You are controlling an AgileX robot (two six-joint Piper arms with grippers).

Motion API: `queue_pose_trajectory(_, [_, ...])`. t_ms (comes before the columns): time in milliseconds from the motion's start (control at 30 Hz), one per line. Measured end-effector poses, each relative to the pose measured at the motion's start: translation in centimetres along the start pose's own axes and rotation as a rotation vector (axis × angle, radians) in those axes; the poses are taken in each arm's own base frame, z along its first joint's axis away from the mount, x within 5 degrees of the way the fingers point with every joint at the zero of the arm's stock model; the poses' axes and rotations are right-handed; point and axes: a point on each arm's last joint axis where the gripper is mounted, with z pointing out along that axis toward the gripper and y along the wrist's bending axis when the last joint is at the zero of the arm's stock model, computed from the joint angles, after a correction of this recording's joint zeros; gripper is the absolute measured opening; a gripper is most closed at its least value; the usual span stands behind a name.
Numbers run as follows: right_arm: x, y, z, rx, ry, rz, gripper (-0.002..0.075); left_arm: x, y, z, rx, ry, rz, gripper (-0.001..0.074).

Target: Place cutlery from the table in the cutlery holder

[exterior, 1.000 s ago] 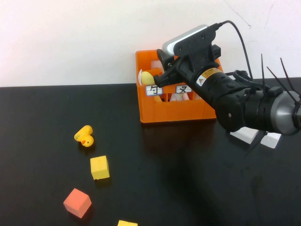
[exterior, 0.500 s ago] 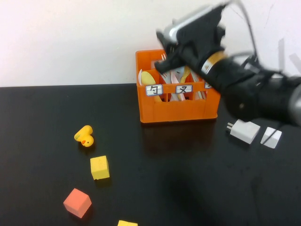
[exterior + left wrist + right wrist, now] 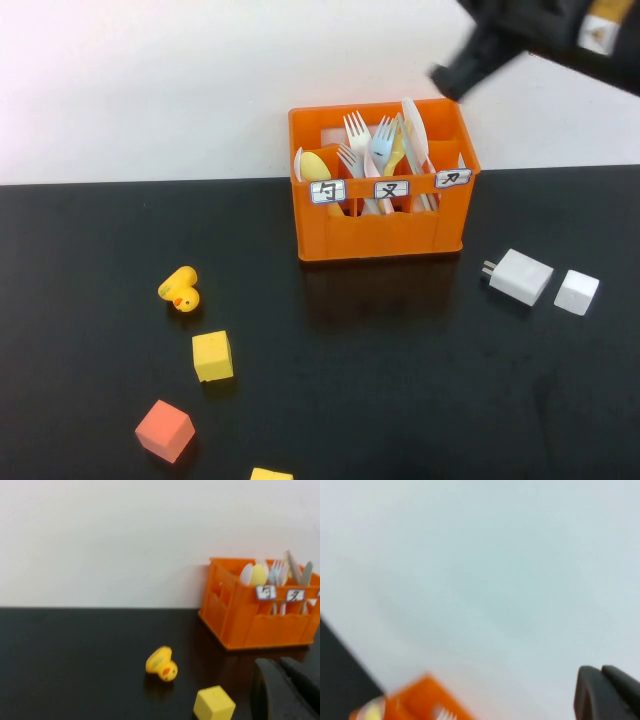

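Observation:
The orange cutlery holder (image 3: 380, 235) stands at the back of the black table (image 3: 400, 380). It holds several upright forks (image 3: 357, 135), a pale knife (image 3: 415, 130) and a yellow spoon (image 3: 313, 165). I see no cutlery lying on the table. My right gripper (image 3: 450, 75) is blurred, high above and right of the crate. In the right wrist view it (image 3: 601, 675) is shut and empty, with the crate (image 3: 415, 700) far below. My left gripper (image 3: 280, 666) is shut and empty, well above the table in front of the crate (image 3: 260, 625). It is out of the high view.
A yellow duck (image 3: 180, 290), a yellow cube (image 3: 212, 356), an orange cube (image 3: 164, 430) and another yellow cube (image 3: 270, 474) lie at the front left. A white charger plug and a small white cube lie right of the crate.
My right arm has risen from the crate's top up and to the right, uncovering the cutlery standing in the crate. Nothing on the table has moved.

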Motion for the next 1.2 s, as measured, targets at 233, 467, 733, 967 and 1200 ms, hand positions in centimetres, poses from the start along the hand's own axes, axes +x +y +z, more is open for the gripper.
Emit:
queue_pose_trajectory(233, [3.4, 2.5, -3.5, -0.054, 0.017, -0.008, -0.0002, 0.9, 0.4, 0.1, -0.043, 0.062, -0.129, -0.0001])
queue_pose_trajectory(467, [8.3, 5.7, -7.7, -0.123, 0.095, 0.033, -0.0002, 2.4, 0.2, 1.0, -0.001, 0.030, -0.066, -0.0001])
queue_pose_trajectory(733, [7.0, 4.1, -16.4, -0.031, 0.059, 0.057, -0.0002, 2.5, -0.3, 1.2, 0.073, -0.036, -0.016, -0.0001])
queue_pose_trajectory(967, [7.0, 2.8, -23.5, 0.040, 0.155, 0.074, -0.0002, 2.7, 0.1, 1.2, 0.023, -0.003, -0.001, -0.0001])
queue_pose_trajectory(1200, [8.5, 2.7, -30.3, 0.099, 0.229, 0.117, -0.0002, 1.6, 0.6, 0.6, -0.055, 0.035, -0.050, -0.0001])
